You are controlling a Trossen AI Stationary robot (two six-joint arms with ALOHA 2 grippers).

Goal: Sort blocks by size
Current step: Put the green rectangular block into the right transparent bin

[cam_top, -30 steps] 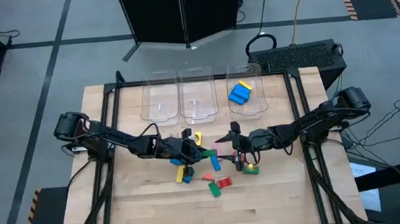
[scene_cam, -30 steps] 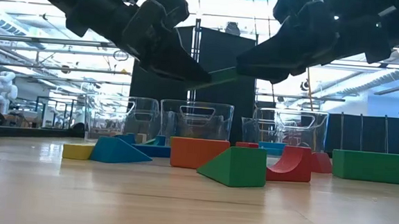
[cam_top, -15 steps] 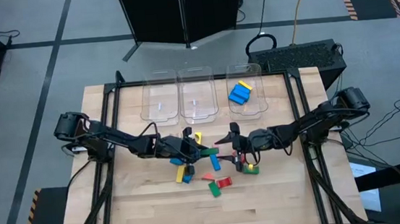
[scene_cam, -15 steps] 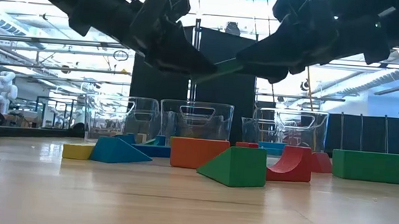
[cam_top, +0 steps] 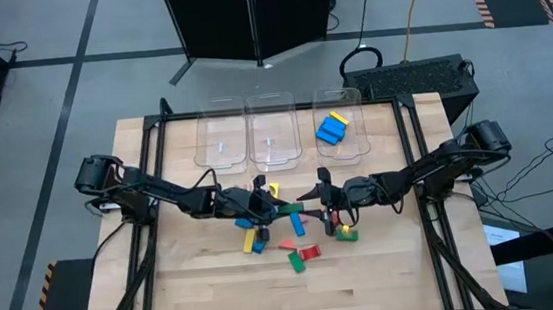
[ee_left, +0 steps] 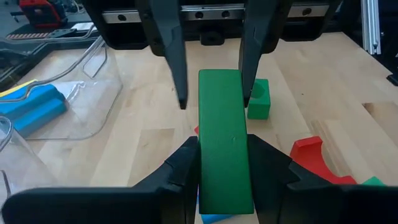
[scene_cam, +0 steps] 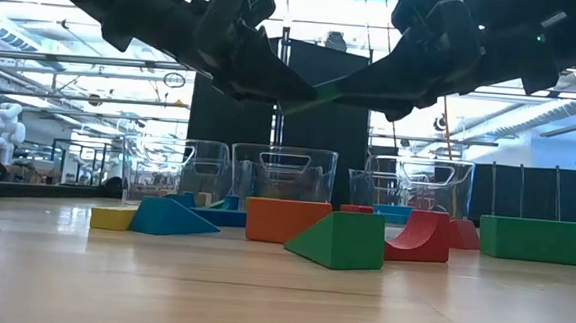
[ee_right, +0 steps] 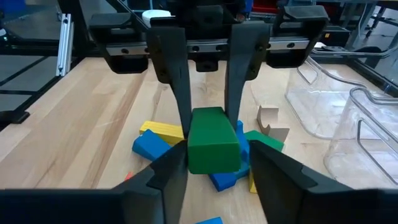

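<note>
Clear bins (cam_top: 273, 135): right one holds blue and yellow blocks (cam_top: 332, 128). Long green block (ee_left: 224, 140) clamped by left gripper (ee_left: 221, 171); right gripper (ee_right: 214, 155) fingers flank its other end, contact unclear.

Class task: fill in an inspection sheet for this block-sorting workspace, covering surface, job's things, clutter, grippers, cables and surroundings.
Surface: wooden table.
Job's things: loose blocks heaped mid-table; blue and yellow blocks in the right-hand one of three clear bins.
Clutter: nothing seen.
Grippers: left gripper shut on a long green block, held above the table; right gripper closing, jaws flanking the block's other end.
Cables: yellow cable on the floor behind; dark cables right of the table.
Surroundings: dark cabinet behind the table.
</note>
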